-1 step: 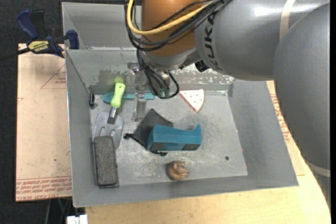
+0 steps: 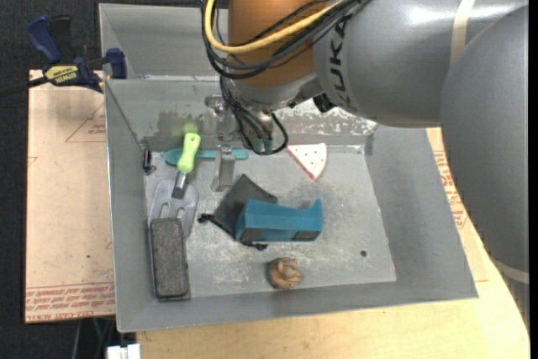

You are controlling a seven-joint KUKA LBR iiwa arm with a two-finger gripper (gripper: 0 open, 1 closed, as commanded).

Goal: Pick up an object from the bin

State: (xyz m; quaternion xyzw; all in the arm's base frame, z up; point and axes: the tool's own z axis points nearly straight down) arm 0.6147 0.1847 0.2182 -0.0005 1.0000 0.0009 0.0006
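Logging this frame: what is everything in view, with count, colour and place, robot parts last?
bin: one, grey metal.
grey block: one, dark grey, oblong, front left.
green-handled tool: one, lime handle, pale head, left side.
teal flat piece: one, crossing under the tool's handle.
black sheet: one, middle, partly under the teal block.
teal block: one, middle.
brown round thing: one, front middle.
white wedge: one, red-dotted, right of the gripper.
gripper: one, metal, over the teal flat piece.
arm: one, grey, orange cover, from the right.
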